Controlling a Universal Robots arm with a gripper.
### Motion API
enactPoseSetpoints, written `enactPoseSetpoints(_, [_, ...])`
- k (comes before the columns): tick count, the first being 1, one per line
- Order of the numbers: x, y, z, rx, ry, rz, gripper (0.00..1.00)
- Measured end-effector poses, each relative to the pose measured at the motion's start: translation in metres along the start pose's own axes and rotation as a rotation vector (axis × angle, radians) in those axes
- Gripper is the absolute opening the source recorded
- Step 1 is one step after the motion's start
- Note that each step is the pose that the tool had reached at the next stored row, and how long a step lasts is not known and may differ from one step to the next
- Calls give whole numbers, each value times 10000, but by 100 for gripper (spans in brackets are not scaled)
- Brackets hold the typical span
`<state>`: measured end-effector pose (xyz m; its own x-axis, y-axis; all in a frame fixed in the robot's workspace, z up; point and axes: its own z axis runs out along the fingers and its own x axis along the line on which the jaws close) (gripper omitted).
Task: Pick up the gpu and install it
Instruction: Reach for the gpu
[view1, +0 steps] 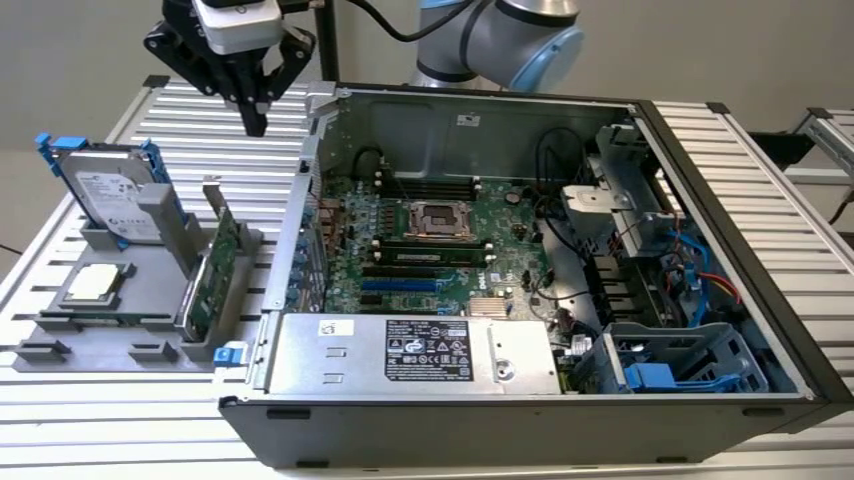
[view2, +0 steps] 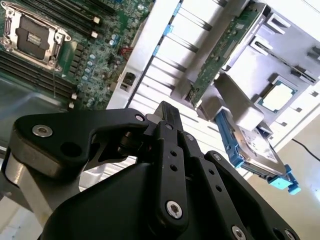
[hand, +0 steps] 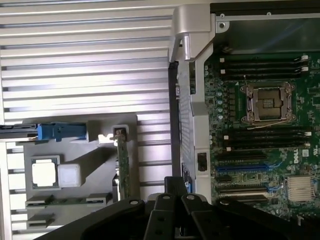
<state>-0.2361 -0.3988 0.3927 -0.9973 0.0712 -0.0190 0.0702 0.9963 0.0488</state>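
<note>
Gpu (view1: 214, 265) stands on edge in the grey holder (view1: 134, 270) on the worktop (view1: 134, 425), just beside the outer wall of the open computer case (view1: 534, 435), with nothing touching it. Your tool (view1: 254, 122) hangs well above it, fingers pressed together and empty. I'd have you spread them first, line them across the card's thin top edge, keep clear of the hard drive (view1: 114, 185) nearby, and descend straight so the board isn't levered sideways.
</note>
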Motion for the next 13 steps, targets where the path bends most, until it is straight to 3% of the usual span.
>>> enactPoseSetpoints(13, [160, -12, -4, 0, 0, -1, 0])
